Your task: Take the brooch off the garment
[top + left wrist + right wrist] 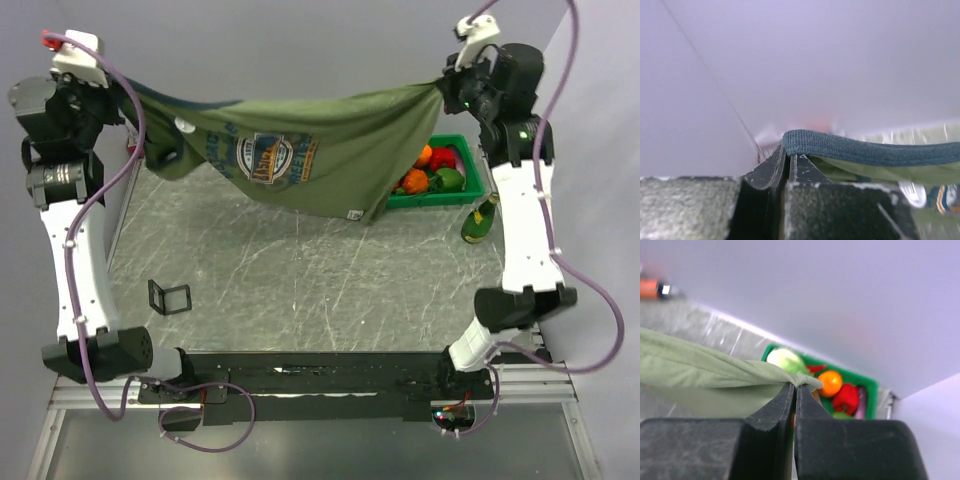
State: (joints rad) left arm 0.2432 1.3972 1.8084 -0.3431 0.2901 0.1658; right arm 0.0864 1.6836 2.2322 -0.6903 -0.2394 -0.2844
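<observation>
- My left gripper (pixel 788 156) and right gripper (pixel 794 388) are each pinching one end of the olive T-shirt (pixel 350 150).
- The brooch (pixel 183 124) is sitting just beside my left gripper, well apart from my right one.

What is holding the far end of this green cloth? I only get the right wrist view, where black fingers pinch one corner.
Observer: The left gripper pinches it by the navy trim, so the olive T-shirt hangs stretched between it and the right gripper.
Operator: Where is the brooch, then?
Observer: The brooch, a tiny whitish disc, sits near the left gripper's end, left of the round chest print.
</observation>
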